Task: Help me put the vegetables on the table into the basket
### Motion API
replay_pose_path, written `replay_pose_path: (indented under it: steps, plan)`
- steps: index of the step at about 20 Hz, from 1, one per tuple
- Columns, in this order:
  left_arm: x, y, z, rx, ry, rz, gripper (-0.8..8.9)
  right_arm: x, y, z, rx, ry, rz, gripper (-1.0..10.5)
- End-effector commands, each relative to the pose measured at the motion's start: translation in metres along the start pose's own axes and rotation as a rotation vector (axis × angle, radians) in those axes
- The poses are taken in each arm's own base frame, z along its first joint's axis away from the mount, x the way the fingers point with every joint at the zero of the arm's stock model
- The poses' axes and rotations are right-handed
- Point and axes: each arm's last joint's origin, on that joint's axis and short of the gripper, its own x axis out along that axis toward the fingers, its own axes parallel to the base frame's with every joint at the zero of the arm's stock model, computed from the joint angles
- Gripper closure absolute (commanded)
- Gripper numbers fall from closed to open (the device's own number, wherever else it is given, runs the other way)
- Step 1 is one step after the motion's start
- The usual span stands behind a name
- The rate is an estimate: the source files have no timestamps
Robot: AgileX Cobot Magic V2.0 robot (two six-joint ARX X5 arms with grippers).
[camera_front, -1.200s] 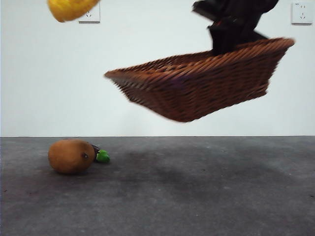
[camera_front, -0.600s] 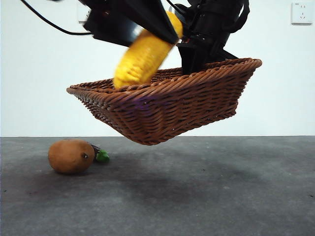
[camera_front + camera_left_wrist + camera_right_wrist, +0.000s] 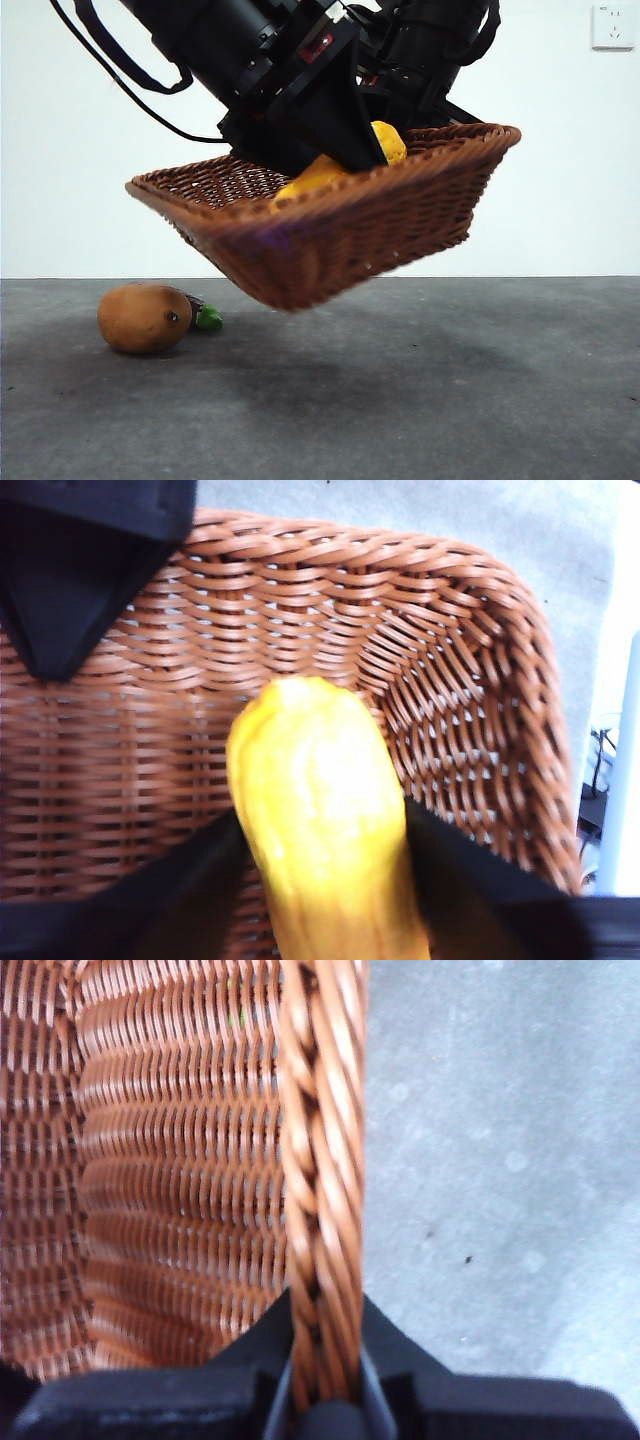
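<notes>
The wicker basket (image 3: pixel 350 230) hangs tilted in the air above the table (image 3: pixel 420 400). My right gripper (image 3: pixel 322 1385) is shut on its braided rim (image 3: pixel 320 1210), near the basket's middle in the front view. My left gripper (image 3: pixel 320 830) is opening to let go of the yellow corn cob (image 3: pixel 315 810), which is slanted inside the basket, its tip over the woven floor (image 3: pixel 200 730). In the front view the corn cob (image 3: pixel 330 172) shows just above the near rim, under the big dark left arm (image 3: pixel 260 60). The brown potato (image 3: pixel 145 317) lies on the table at the left, with the eggplant's green cap (image 3: pixel 208 318) peeking out behind it.
White wall with a socket (image 3: pixel 612 27) stands behind the table. The right gripper's black jaw (image 3: pixel 85 560) shows on the basket rim in the left wrist view. Bare grey table (image 3: pixel 500 1160) lies under the basket.
The left arm has swung in from the upper left and lowered the corn cob into the basket. The basket has shifted left and a little lower. Potato and eggplant have not moved.
</notes>
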Motion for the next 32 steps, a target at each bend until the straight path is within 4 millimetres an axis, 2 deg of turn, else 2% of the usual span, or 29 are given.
replay_pose_path:
  steps: [1, 5, 8, 10, 14, 16, 18, 20, 23, 29, 32]
  plan:
    - [-0.001, 0.002, 0.004, 0.006, 0.024, -0.002, 3.33, -0.001, 0.0, 0.002, 0.012, -0.012, 0.015, 9.6]
    - [-0.018, 0.0, 0.022, -0.009, 0.075, -0.011, 3.33, -0.001, -0.002, 0.002, 0.007, -0.021, -0.006, 9.6]
    - [-0.039, 0.001, 0.032, -0.081, 0.153, 0.002, 3.33, -0.013, -0.024, 0.004, 0.058, -0.058, -0.045, 9.6]
    - [-0.059, 0.005, 0.041, -0.18, 0.153, 0.091, 3.33, -0.029, -0.041, 0.001, 0.098, -0.093, -0.068, 9.6]
    - [-0.107, 0.023, 0.055, -0.365, 0.097, 0.313, 3.33, -0.076, -0.069, -0.011, 0.155, -0.193, -0.12, 9.6]
    - [-0.123, 0.039, 0.054, -0.448, 0.102, 0.427, 3.33, -0.099, -0.076, -0.019, 0.159, -0.234, -0.148, 9.6]
    - [-0.129, 0.06, 0.047, -0.571, 0.093, 0.498, 3.33, -0.117, -0.078, -0.027, 0.148, -0.268, -0.169, 9.6]
    - [-0.127, 0.085, 0.036, -0.703, 0.111, 0.552, 3.33, -0.13, -0.076, -0.032, 0.129, -0.299, -0.18, 9.6]
    - [-0.109, 0.115, 0.019, -0.897, 0.171, 0.523, 3.32, -0.137, -0.072, -0.035, 0.102, -0.319, -0.168, 9.6]
    - [-0.052, 0.14, -0.006, -1.074, 0.361, 0.525, 3.32, -0.138, -0.07, -0.035, 0.076, -0.323, -0.111, 9.6]
    - [-0.033, 0.147, -0.019, -1.123, 0.45, 0.543, 3.32, -0.137, -0.069, -0.038, 0.055, -0.294, -0.111, 9.6]
